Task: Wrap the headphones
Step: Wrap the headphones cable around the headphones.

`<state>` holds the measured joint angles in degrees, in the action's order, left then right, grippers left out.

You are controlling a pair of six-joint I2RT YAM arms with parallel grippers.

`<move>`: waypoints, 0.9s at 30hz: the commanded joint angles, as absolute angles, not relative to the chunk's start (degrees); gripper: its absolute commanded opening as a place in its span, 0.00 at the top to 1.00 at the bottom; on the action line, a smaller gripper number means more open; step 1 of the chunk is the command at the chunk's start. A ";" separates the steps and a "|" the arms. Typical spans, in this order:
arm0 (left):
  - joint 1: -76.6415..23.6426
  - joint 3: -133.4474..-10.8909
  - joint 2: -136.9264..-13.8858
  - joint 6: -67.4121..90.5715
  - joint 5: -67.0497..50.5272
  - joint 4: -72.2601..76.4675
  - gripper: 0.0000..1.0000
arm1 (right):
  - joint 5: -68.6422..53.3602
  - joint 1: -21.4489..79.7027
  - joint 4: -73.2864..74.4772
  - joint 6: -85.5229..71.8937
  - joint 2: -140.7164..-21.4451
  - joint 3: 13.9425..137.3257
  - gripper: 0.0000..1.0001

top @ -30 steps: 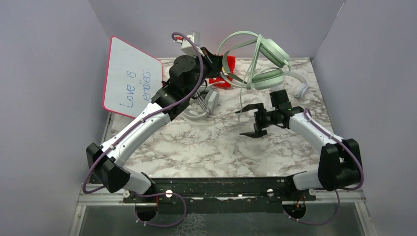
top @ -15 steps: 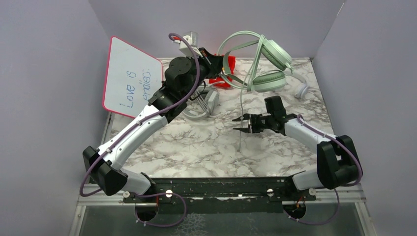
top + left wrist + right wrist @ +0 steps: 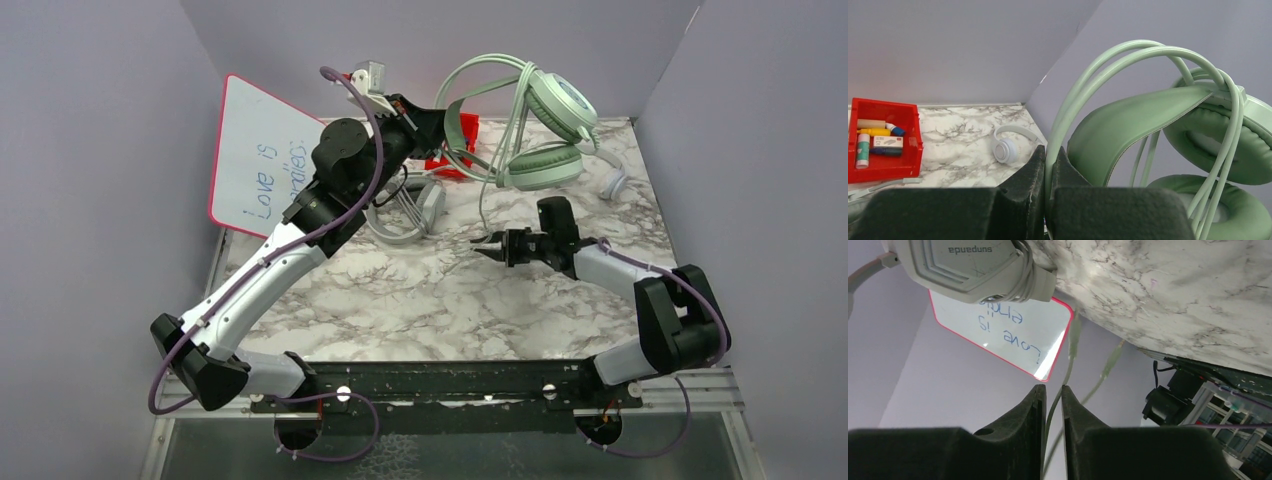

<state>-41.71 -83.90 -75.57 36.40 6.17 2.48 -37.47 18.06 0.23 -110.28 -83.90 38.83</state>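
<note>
Marble tabletop (image 3: 420,300) below, the left gripper (image 3: 1049,160) — pressed onto the headband (image 3: 1128,120) — holds the mint-green headset (image 3: 545,165) aloft at upper centre so its cable (image 3: 1071,340) hangs free, which the right gripper (image 3: 1051,395) pinches mid-frame, likely for winding.

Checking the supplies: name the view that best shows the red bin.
Left wrist: the red bin sits open, its contents visible. Top external shows only red slivers behind the left arm; right wrist misses it.
</note>
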 commanded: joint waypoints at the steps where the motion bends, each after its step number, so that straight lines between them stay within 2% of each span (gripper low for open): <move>1: -41.85 -86.86 -72.72 40.31 3.90 8.49 1.00 | -35.58 18.54 -7.40 -111.40 -85.06 38.45 0.84; 3: -41.79 -86.48 -72.53 40.45 3.87 8.46 1.00 | -35.22 18.56 -8.47 -111.92 -84.73 38.14 0.98; 4: -41.81 -86.29 -72.49 40.63 3.87 8.51 1.00 | -34.91 18.57 -8.98 -112.11 -84.61 37.95 0.99; 8: -41.79 -86.09 -72.21 41.12 2.86 8.17 1.00 | -33.17 18.54 -11.80 -110.86 -84.06 37.27 1.00; 11: -41.81 -85.68 -72.01 40.62 3.34 7.59 1.00 | -32.61 18.51 -7.13 -106.98 -83.85 39.58 0.99; 12: -41.81 -85.89 -72.06 40.27 3.75 7.05 1.00 | -32.59 18.52 -3.55 -105.00 -83.96 40.99 0.95; 16: -41.79 -85.83 -72.45 38.80 4.92 6.66 1.00 | -29.71 17.70 12.40 -93.24 -82.60 47.00 0.57; 18: -41.80 -85.71 -72.71 37.92 5.54 6.62 1.00 | -27.84 16.55 17.45 -88.72 -80.23 48.30 0.45; 22: -41.77 -85.47 -73.15 36.92 6.30 6.74 1.00 | -25.04 11.82 32.53 -81.56 -76.10 51.61 0.31; 27: -41.77 -84.78 -73.68 36.91 6.26 7.87 1.00 | -29.14 7.85 37.89 -79.94 -73.95 52.83 0.26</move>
